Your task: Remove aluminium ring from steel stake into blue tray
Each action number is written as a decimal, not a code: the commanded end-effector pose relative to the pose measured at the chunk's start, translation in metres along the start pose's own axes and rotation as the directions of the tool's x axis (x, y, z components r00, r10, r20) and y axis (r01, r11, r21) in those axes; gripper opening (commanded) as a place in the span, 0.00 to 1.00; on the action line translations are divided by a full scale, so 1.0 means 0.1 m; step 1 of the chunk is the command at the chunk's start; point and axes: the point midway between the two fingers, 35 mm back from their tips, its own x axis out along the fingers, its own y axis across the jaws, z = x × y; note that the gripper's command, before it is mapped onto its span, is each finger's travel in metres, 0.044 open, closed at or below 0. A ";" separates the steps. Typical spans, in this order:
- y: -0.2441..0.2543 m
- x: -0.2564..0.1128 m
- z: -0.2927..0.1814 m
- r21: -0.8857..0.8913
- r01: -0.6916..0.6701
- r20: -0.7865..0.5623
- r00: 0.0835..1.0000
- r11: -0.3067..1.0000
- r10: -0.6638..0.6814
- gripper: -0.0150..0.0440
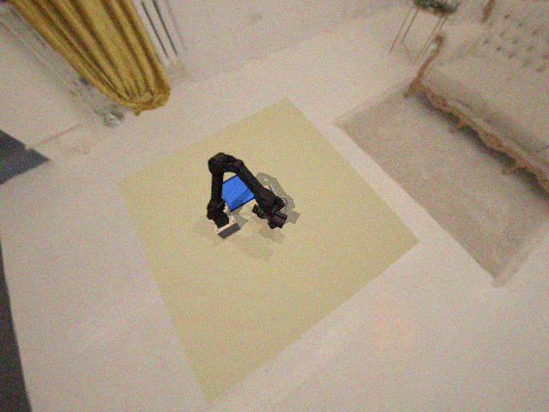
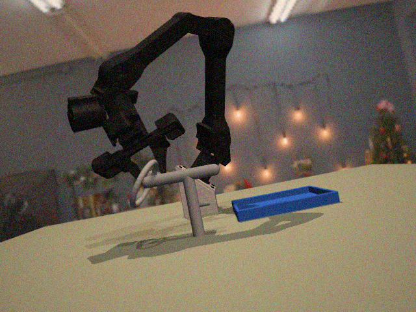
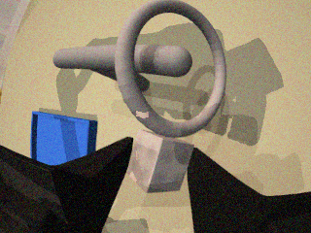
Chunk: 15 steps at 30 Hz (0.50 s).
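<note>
In the wrist view, your gripper (image 1: 273,215) (image 2: 147,173) (image 3: 161,148) clamps the tab (image 3: 161,162) at lower centre; the ring (image 2: 135,194) (image 3: 220,80) tilts around the left end of the cross-bar (image 2: 168,177) (image 3: 87,57), left of centre in the exterior view, apart from the tray (image 1: 237,192) (image 2: 285,207) (image 3: 63,141).

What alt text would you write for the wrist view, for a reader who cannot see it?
Two black fingers grip the pale tab of an upright metal ring, seen around or in front of the rounded end of a stake's cross-bar. The blue tray lies at lower left on a yellowish surface.
</note>
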 end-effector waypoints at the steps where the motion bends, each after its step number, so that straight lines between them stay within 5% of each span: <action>1: -0.03 -0.02 0.02 -0.007 0.003 -0.001 1.000 1.000 -0.003 0.25; 15: -0.10 -0.04 0.02 -0.007 0.004 -0.001 1.000 1.000 -0.004 0.25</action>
